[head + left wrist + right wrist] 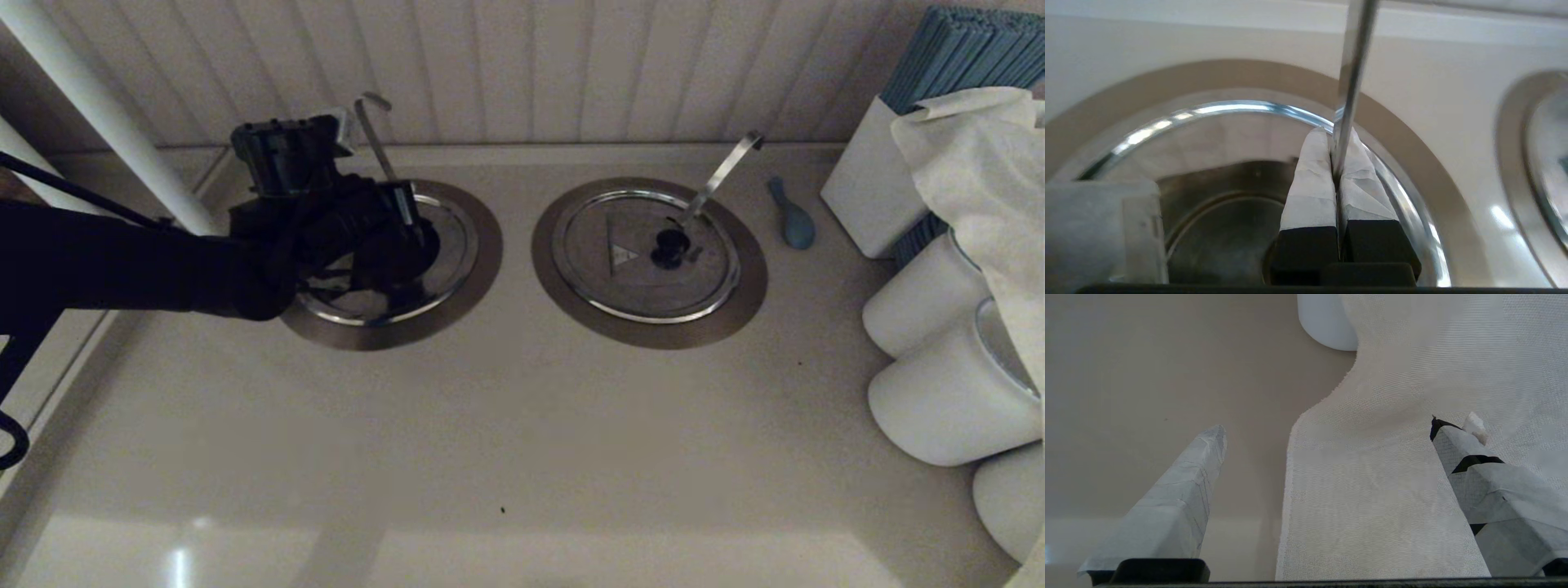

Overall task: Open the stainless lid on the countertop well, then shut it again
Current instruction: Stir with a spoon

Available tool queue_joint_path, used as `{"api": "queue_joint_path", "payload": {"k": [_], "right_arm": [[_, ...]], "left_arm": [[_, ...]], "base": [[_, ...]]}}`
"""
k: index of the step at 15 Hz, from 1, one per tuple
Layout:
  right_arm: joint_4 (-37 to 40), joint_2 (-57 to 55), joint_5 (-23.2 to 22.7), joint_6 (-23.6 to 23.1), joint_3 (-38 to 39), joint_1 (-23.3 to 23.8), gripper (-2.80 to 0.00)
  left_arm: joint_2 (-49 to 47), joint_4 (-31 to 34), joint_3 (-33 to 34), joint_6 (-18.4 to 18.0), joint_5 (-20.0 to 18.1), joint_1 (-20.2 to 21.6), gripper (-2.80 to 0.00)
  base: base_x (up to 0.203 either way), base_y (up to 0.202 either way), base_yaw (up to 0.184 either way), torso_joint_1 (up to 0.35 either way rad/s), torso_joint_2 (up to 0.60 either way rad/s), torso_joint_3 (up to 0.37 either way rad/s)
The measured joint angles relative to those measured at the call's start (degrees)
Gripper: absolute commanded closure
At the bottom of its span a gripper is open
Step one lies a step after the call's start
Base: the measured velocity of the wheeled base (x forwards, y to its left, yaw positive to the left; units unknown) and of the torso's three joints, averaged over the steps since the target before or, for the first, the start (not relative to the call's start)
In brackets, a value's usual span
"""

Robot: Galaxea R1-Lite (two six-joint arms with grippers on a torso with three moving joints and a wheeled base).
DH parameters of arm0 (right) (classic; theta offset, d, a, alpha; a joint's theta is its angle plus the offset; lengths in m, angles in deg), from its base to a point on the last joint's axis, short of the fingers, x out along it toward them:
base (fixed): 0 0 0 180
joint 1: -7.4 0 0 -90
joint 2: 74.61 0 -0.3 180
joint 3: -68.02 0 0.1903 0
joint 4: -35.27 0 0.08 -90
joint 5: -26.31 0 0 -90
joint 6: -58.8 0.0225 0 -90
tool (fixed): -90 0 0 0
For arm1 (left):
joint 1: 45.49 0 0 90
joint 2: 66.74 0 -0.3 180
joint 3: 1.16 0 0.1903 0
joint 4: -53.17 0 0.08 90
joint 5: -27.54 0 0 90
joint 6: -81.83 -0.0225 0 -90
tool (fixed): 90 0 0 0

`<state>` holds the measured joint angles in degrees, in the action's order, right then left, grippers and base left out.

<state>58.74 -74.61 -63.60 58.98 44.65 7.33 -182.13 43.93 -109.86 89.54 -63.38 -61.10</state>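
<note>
Our left tool (404, 219) (1336, 136) sits low over the countertop well (478, 269) at the left of the table (522, 441). Its taped fingers (1310, 179) are pressed together, with only a thin dark slit between them. The near-upright ladle handle (374, 135) (1352, 61) comes down right at that slit. The tips pinch the handle.

Around the tool we see the well's shiny rim (1229, 107) and its wide bronze-grey collar. Just right of the tool, a strip of the stainless lid (447, 237) shows inside that rim. The rest of the ring is either hidden by our arm or looks dark and glossy. We cannot tell whether the lid lies flat or is tipped up.

Further right lies the twin lid (620, 233), seated in its own collar with a black knob (671, 245), a triangle mark and a slanted ladle handle (722, 175). Beyond it are a small blue spoon (792, 219), a white box (865, 196) and white cylindrical containers (939, 400) under a white cloth (980, 163).

Our right tool (1327, 426) is out of the head view. Its fingers are spread wide apart over the cloth (1392, 490) and bare table.
</note>
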Motion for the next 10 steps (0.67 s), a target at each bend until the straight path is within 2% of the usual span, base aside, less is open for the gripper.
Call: {"api": "queue_joint_path", "payload": {"k": [4,6,8,10], "right_arm": [[0.00,0.00,0.01,-0.04,0.00,0.00,-2.80],[0.00,0.00,0.00,-0.02,0.00,0.00,-2.80],[0.00,0.00,-0.02,-0.02,0.00,0.00,-2.80],[0.00,0.00,0.00,-0.04,0.00,0.00,-2.80]], "left_arm": [[3.65,5.20,3.27,-0.31,-7.04,1.42,0.00],[4.66,7.11,3.94,-2.62,-7.48,2.73,0.00],[5.09,8.78,4.39,-7.07,-7.48,4.43,0.00],[4.84,9.12,3.83,-8.23,-6.84,5.41,0.00]], "base": [[0.000,0.000,0.000,0.000,0.00,0.000],[0.000,0.000,0.000,0.000,0.00,0.000],[0.000,0.000,0.000,0.000,0.00,0.000],[0.000,0.000,0.000,0.000,0.00,0.000]]}}
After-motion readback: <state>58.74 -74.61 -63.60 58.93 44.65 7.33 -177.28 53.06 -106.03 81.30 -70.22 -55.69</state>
